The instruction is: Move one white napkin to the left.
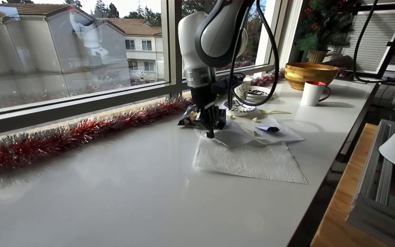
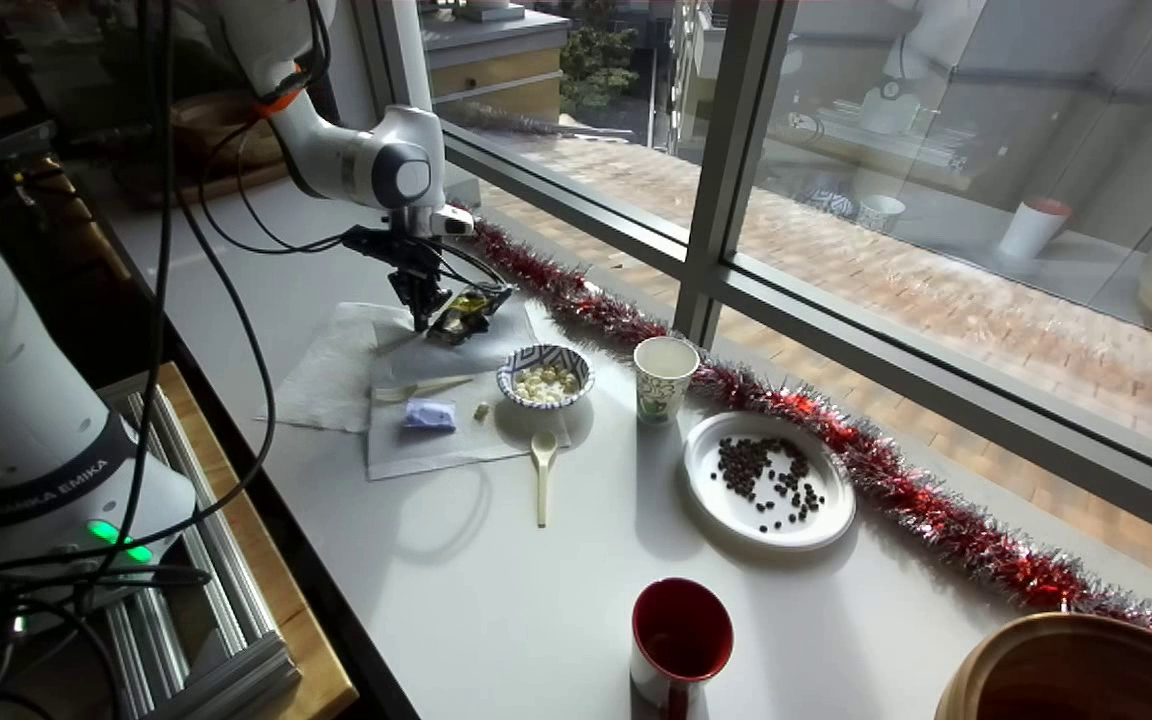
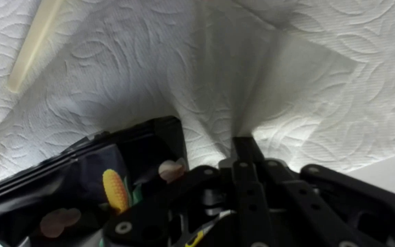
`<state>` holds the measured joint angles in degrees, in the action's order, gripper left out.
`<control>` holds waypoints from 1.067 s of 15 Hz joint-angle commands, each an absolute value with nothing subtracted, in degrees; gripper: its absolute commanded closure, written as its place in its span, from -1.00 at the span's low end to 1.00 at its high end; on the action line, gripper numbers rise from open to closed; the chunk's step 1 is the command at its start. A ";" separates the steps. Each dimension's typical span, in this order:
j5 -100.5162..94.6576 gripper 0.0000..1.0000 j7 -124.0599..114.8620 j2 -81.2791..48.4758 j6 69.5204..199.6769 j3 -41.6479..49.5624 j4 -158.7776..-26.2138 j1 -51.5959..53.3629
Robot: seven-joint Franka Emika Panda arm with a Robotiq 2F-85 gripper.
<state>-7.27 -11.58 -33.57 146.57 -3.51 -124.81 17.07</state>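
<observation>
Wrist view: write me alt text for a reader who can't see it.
Black fingers, closed together, appear to pinch a creased, embossed white napkin. A shiny black packet printed with a corn cob lies at lower left, and a pale, slim handle at upper left.

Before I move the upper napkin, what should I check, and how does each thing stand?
1. Jaws shut: ok, they look closed in the wrist view.
2. Upper napkin pinched: cannot tell; its folds run toward the jaws' tips.
3. Napkins separate: not ok, it partly covers the lower napkin.
4. Napkin unloaded: not ok, a purple packet rests on it.
5. Black bag free of the jaws: cannot tell; it lies close beside them.
</observation>
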 commanded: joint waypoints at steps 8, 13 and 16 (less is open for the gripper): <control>-12.27 1.00 -6.13 -38.11 147.81 -5.93 -122.21 20.58; -12.20 1.00 -3.09 -38.10 148.06 -8.01 -122.81 20.94; -12.74 1.00 -2.71 -38.40 147.88 -8.27 -122.79 21.80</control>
<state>-11.40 -2.90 -34.37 146.57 -7.74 -123.84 20.60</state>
